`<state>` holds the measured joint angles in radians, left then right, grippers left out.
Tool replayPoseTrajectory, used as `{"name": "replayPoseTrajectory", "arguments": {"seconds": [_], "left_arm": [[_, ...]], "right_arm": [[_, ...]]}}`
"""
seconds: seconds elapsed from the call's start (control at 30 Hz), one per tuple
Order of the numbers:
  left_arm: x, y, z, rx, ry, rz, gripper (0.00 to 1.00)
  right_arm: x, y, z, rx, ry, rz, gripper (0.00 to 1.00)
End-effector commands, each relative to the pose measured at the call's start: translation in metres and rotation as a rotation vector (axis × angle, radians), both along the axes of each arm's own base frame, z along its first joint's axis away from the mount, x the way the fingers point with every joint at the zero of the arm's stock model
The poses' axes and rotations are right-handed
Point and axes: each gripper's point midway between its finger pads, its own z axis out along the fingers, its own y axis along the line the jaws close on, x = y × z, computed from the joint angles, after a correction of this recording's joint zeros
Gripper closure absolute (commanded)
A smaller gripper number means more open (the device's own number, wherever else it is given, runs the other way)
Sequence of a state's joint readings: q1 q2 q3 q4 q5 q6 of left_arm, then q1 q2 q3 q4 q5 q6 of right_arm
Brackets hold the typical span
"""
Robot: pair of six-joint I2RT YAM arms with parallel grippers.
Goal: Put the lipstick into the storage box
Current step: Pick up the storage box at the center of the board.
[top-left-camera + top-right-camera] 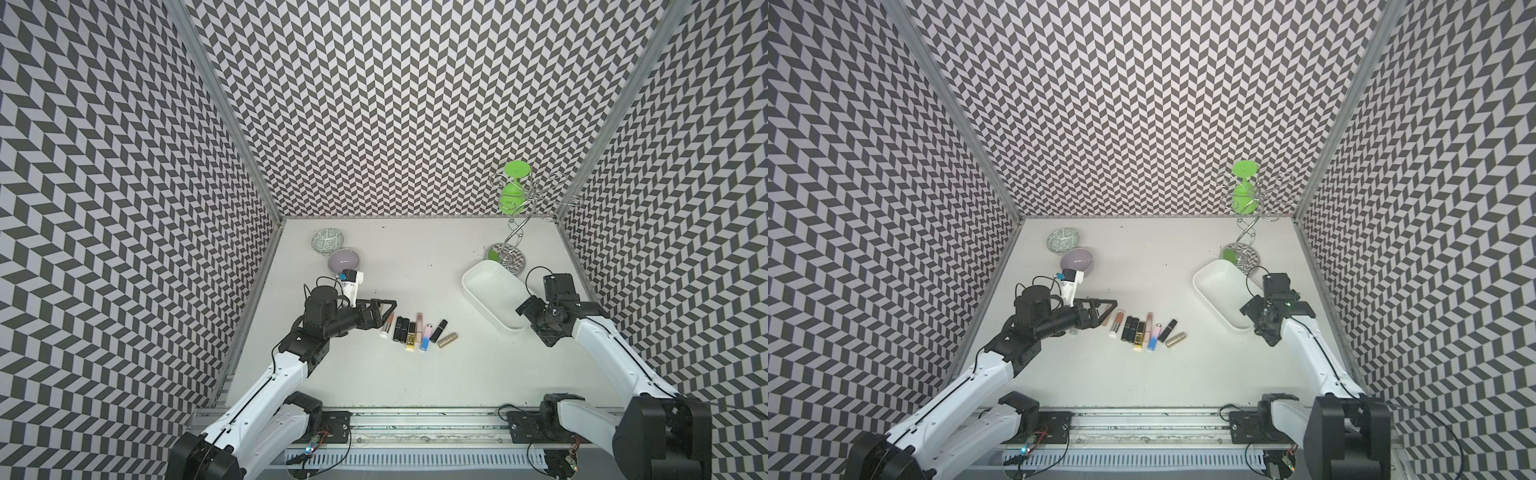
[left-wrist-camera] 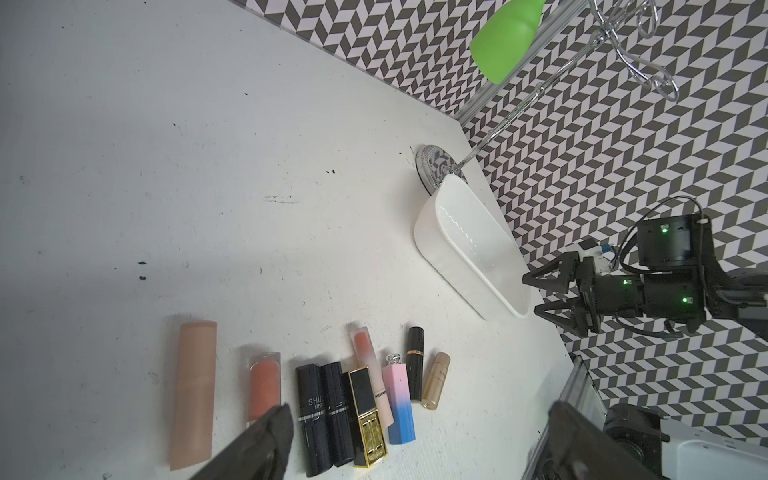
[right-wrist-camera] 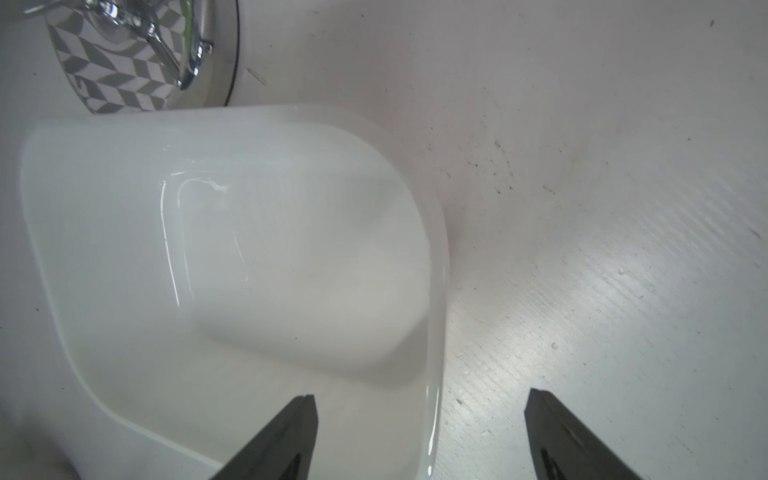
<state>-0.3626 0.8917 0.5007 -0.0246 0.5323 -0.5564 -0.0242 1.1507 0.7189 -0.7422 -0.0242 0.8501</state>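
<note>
Lipsticks [image 2: 365,411], nine in all, lie in one row on the table [image 1: 415,374], well apart from the single box [image 1: 492,291]. Left gripper [image 1: 387,311] hovers wide open over the row's end farthest from the box, arm bent, forearm level. Right gripper [image 3: 419,397] hangs with jaws apart astride the box's near rim, wrist tipped down. Green bowl [image 1: 328,241] and lilac bowl [image 1: 343,259], two in all, sit farthest from the box.

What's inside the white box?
The storage box looks empty: only its shiny white floor shows. In both top views the right hand covers its near corner.
</note>
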Motion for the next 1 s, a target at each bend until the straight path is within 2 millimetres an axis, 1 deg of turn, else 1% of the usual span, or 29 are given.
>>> {"name": "replayPoseTrajectory", "arguments": {"seconds": [0.0,0.17,0.27,0.4,0.57,0.63,0.8,0.97], "left_arm": [[-0.002,-0.001,0.001,-0.007,0.003,-0.003,0.01],[-0.002,0.001,0.001,-0.004,0.004,0.009,0.01],[-0.002,0.003,0.002,-0.002,0.003,0.020,0.01],[-0.003,0.005,0.000,-0.005,0.006,0.033,0.01],[-0.003,0.006,-0.003,-0.008,0.019,0.048,0.01],[-0.002,0.007,-0.004,-0.011,0.022,0.056,0.01],[-0.002,0.008,-0.003,-0.015,0.022,0.067,0.01],[-0.002,0.010,-0.002,-0.020,0.022,0.075,0.01]], "right_arm": [[0.012,0.002,-0.002,0.027,-0.035,0.008,0.20],[0.011,0.004,-0.017,0.050,0.002,0.036,0.30],[0.014,0.004,-0.020,0.052,-0.001,0.040,0.38],[0.016,0.002,-0.022,0.046,0.004,0.049,0.47],[0.016,0.001,-0.023,0.041,0.003,0.062,0.59],[0.016,0.001,-0.024,0.038,0.002,0.064,0.66],[0.018,0.000,-0.023,0.035,-0.002,0.074,0.72],[0.023,0.000,-0.015,0.030,-0.018,0.094,0.81]]}}
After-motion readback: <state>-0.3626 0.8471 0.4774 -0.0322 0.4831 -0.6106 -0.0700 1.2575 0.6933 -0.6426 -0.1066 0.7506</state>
